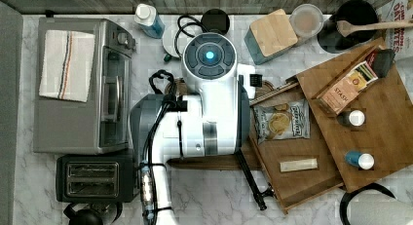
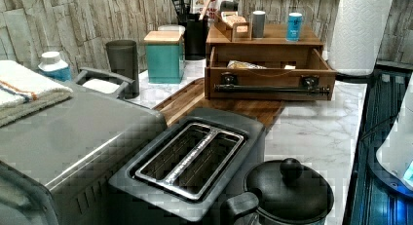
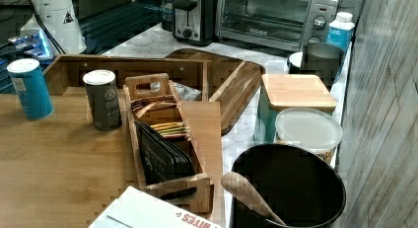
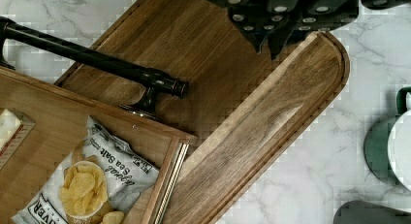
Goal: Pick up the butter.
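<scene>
While the arm (image 1: 209,113) hangs over the cutting board (image 4: 271,122), the open drawer (image 1: 302,183) lies at its three o'clock in the top view. Inside, past the chips bag (image 1: 281,120), the butter (image 1: 298,164) lies at four o'clock, long axis three-to-nine. The gripper (image 4: 271,44) is not spread.

1. In the wrist view we see the butter (image 4: 8,129) cut off by the edge.
2. The chip bag (image 4: 85,183) runs off the wrist view too.
3. The gripper (image 4: 271,20) shows as a dark base; the jaws are not spread.
4. In the top view the arm (image 1: 204,103) hides part of the board (image 1: 214,162).
</scene>
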Controlling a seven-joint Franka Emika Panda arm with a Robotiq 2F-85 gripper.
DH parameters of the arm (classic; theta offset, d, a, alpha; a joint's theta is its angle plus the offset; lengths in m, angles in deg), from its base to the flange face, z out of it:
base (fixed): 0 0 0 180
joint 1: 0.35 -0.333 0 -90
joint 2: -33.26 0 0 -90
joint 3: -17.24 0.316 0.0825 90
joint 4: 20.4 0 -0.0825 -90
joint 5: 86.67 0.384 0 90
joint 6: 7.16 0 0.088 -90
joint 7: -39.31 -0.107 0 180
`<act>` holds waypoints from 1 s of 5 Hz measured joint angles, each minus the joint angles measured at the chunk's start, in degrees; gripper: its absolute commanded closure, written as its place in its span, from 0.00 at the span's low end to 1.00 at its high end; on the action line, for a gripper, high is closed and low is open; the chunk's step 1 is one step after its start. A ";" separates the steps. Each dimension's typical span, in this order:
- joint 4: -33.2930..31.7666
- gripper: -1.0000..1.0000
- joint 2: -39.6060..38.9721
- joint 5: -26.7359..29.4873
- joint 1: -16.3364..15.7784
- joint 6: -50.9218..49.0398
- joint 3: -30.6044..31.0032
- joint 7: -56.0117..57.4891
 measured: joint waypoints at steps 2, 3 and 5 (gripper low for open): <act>-0.62 1.00 -0.31 0.08 -0.03 0.42 0.13 -0.15; -3.36 1.00 0.23 -3.15 -0.32 5.97 0.00 -0.35; -15.16 1.00 4.15 -6.77 0.62 13.22 -0.28 -2.62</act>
